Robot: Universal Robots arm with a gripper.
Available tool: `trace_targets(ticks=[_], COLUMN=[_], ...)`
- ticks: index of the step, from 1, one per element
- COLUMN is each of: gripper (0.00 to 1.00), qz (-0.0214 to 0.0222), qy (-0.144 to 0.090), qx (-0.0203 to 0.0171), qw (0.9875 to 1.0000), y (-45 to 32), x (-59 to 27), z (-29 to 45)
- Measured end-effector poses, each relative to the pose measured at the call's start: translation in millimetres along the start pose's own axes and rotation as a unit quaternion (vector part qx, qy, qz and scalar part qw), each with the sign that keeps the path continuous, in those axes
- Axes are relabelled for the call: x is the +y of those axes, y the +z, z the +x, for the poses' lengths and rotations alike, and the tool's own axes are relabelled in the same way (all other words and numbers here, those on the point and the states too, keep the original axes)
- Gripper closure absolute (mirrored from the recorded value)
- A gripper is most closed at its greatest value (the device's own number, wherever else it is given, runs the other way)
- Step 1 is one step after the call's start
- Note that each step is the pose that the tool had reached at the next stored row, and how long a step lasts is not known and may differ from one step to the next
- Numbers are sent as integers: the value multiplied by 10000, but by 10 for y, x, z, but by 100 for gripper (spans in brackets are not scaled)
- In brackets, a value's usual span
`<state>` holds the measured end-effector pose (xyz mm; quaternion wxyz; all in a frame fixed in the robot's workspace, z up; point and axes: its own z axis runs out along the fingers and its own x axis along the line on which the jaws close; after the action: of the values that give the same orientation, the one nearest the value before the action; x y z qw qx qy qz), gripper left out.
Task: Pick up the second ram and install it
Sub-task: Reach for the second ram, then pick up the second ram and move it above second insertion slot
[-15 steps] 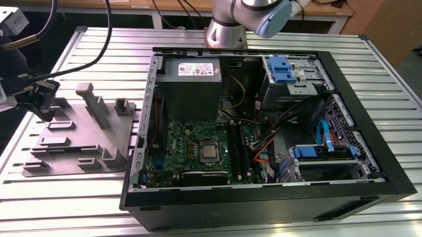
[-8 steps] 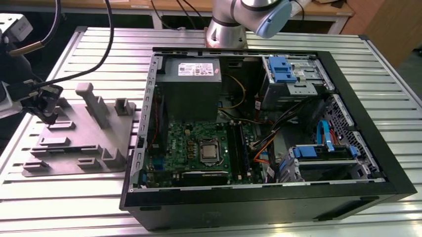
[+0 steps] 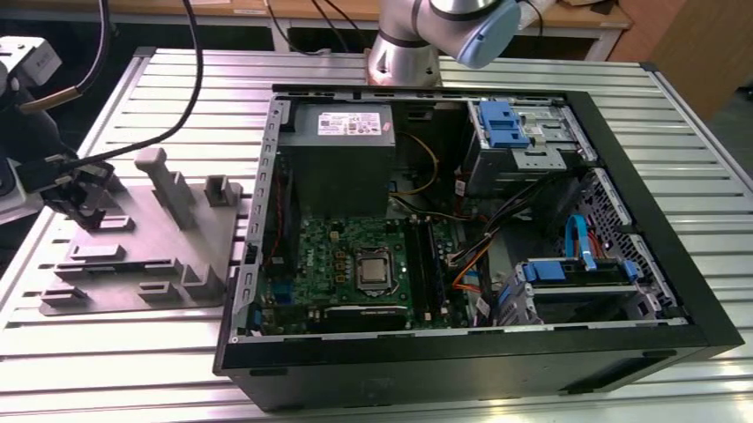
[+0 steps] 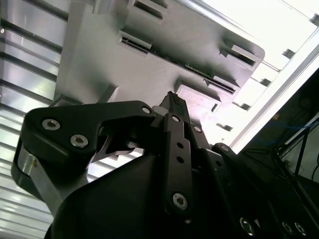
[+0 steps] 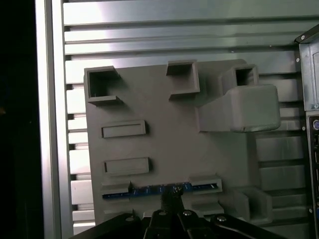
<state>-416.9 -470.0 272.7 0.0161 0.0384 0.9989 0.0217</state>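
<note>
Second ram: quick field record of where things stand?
second ram: on edge in a slot of the grey holder tray
end effector: over the tray, not yet at the ram; no contact
motherboard: inside the case, at the exterior view's right of the tray
install: not yet done

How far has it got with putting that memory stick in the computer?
Early on. The second ram sits in the grey holder tray, not lifted yet. The gripper is not at it yet. Carrying it to the motherboard in the open case and seating it is all left.
</note>
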Motion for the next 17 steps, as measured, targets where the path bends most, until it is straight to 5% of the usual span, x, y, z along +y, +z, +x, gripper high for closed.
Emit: trace_targets(ticks=[17], gripper=[90], qz=[0], qy=[0], qx=[0], qw=[10000], y=[68], x=[-46], z=[14])
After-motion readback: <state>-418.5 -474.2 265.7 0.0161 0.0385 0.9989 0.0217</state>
